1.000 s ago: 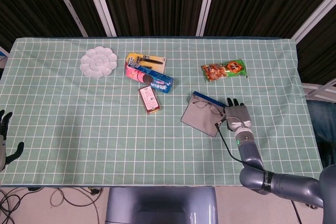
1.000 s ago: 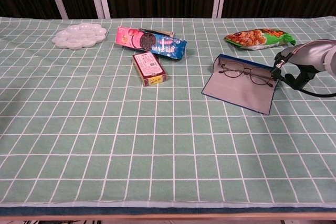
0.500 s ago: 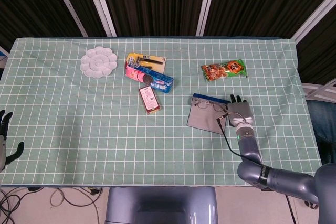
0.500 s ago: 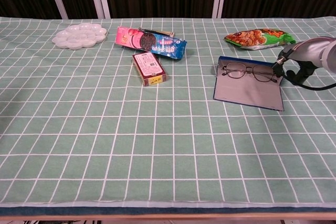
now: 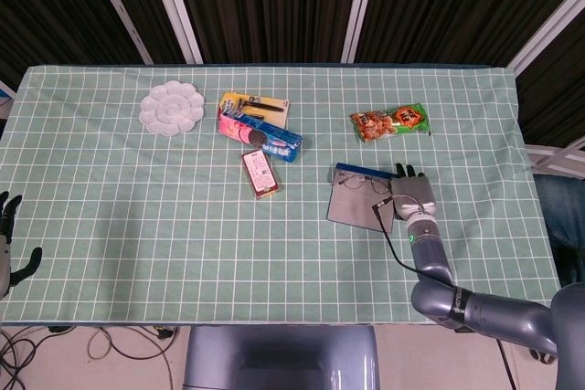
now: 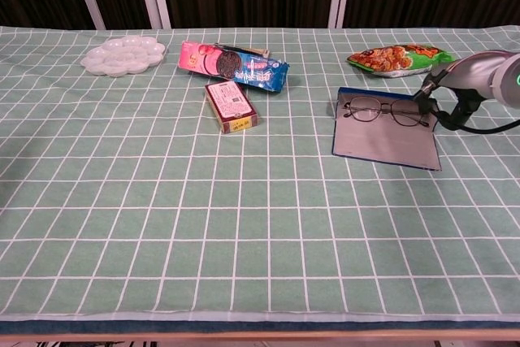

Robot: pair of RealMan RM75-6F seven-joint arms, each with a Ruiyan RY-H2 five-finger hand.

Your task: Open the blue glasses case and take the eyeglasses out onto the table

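The blue glasses case [image 5: 360, 206] [image 6: 385, 136] lies open and flat on the table right of centre, its grey inside facing up. The eyeglasses [image 5: 363, 182] [image 6: 384, 110] rest on its far part, beside the blue rim. My right hand [image 5: 412, 193] [image 6: 460, 82] is at the case's right end, with its fingertips [image 6: 427, 93] touching the far right corner near the glasses' temple. Whether it grips the case is not visible. My left hand [image 5: 9, 242] hangs off the table's near left corner, fingers apart and holding nothing.
On the checked green cloth lie a white palette dish [image 5: 172, 108], a blue biscuit pack [image 5: 260, 131] with a card behind it, a small red box [image 5: 260, 173] and an orange-green snack bag [image 5: 390, 121] beyond the case.
The case has turned from a slant to lie square with the table and shifted a little right. My right hand moved slightly away along its right end. The left hand stayed put.
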